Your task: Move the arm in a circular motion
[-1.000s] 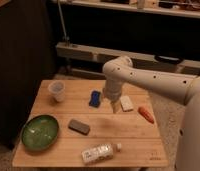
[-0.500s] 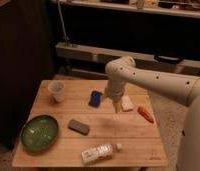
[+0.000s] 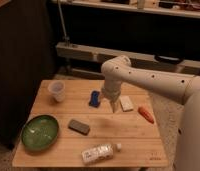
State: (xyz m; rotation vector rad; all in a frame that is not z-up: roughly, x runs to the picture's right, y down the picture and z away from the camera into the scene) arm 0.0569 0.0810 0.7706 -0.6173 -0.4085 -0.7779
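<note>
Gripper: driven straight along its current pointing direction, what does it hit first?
Probably bare wooden table. The gripper points down into the gap between the blue object and the white block; depth is unclear, so that's a guess.

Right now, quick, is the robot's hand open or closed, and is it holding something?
Gripper: points down above the table, between the blue object and the white block; part open, holding nothing.

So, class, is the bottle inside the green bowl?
No, the bottle lies on the table beside the bowl, end effector hovering above mid-table.
</note>
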